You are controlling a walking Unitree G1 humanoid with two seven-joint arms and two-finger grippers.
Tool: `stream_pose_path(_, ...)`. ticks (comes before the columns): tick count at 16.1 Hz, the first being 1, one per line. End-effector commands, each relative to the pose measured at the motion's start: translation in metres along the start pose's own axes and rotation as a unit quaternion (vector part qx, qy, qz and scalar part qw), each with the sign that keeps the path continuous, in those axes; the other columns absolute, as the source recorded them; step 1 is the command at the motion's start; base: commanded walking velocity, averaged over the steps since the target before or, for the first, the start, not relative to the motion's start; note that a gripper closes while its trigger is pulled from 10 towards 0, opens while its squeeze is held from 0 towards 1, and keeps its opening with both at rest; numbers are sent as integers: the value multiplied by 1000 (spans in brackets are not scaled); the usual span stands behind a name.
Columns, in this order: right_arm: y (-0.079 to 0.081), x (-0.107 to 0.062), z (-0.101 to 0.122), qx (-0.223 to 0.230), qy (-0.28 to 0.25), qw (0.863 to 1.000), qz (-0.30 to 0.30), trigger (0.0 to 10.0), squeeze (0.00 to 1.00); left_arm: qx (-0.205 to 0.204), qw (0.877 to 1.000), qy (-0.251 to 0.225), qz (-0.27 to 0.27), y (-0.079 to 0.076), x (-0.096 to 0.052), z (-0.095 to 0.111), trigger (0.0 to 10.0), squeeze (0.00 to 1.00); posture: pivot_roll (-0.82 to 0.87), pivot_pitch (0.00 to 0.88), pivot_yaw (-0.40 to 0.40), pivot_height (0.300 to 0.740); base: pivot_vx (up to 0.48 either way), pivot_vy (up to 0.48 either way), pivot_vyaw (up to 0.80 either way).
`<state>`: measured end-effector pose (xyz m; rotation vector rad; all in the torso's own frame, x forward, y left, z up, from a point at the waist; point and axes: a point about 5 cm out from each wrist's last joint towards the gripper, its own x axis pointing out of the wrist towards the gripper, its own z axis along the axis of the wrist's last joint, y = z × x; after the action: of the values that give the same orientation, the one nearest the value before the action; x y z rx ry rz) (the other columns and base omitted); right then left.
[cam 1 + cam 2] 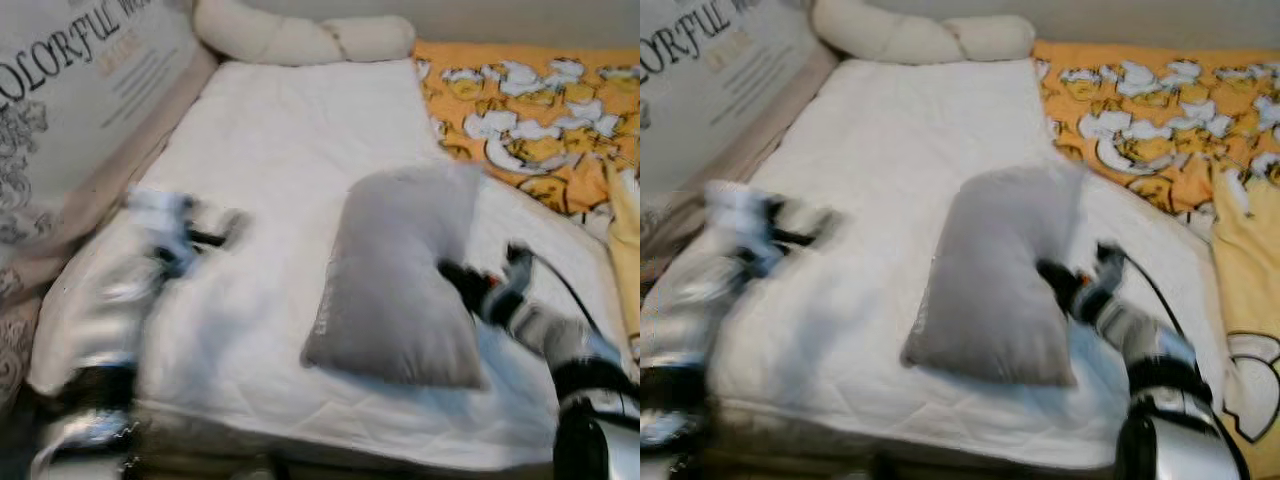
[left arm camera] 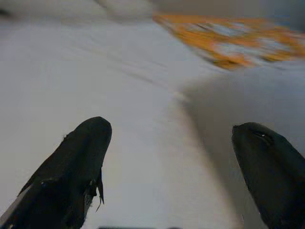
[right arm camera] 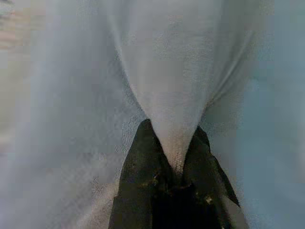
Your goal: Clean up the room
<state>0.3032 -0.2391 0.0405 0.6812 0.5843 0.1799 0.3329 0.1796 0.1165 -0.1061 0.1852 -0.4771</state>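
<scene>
A grey pillow (image 1: 400,280) stands tilted on the white mattress (image 1: 290,150), its lower edge resting on the sheet. My right gripper (image 1: 452,272) is shut on the pillow's right edge, and the wrist view shows grey pillow fabric (image 3: 167,71) pinched between the two black fingers (image 3: 143,157). My left gripper (image 1: 222,232) hovers over the left part of the mattress, blurred by motion. Its fingers (image 2: 76,162) are spread wide with nothing between them, and the grey pillow (image 2: 257,100) lies ahead of it to one side.
A cream bolster (image 1: 300,38) lies at the head of the bed. An orange blanket with duck prints (image 1: 540,110) covers the right side. A printed headboard panel (image 1: 70,90) runs along the left. A yellow cloth (image 1: 1250,300) lies at the right edge.
</scene>
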Motion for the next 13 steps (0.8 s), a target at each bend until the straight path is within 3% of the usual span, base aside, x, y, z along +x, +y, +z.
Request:
stream_pose_path(1, -14, -2, -27, 0, 46, 998, -49, 0, 0, -23, 999, 28, -21, -10, 16, -15, 10000, 1000, -61, 0, 46, 740, 0, 0, 0)
stream_pose_path(2, -15, -4, -30, -13, 56, 997, -52, 0, 0, -48, 998, 35, -15, -17, 30, -19, 10000, 1000, -71, 0, 42, 740, 0, 0, 0)
stream_pose_path(5, -18, -9, -40, -73, 98, 992, -40, 0, 0, -56, 997, 58, 11, -28, 49, -25, 10000, 1000, -134, 0, 47, 740, 0, 0, 0)
stream_pose_path(6, -25, -16, -48, -113, 126, 985, -39, 0, 0, -62, 995, 73, 5, -42, 58, -31, 10000, 1000, -173, 0, 55, 740, 0, 0, 0)
stream_pose_path(8, -33, -26, -50, -126, 130, 982, -48, 0, 0, -85, 993, 76, -19, -59, 66, -37, 10000, 1000, -227, 0, 70, 740, 0, 0, 0)
stream_pose_path(12, -34, -42, -49, -132, 125, 983, -41, 0, 0, -112, 987, 98, -59, -92, 70, -57, 10000, 1000, -323, 0, 105, 740, 0, 0, 0)
stream_pose_path(13, -32, -48, -48, -134, 120, 983, -33, 0, 0, -198, 976, 79, -49, -100, 70, -63, 10000, 1000, -348, 0, 115, 740, 0, 0, 0)
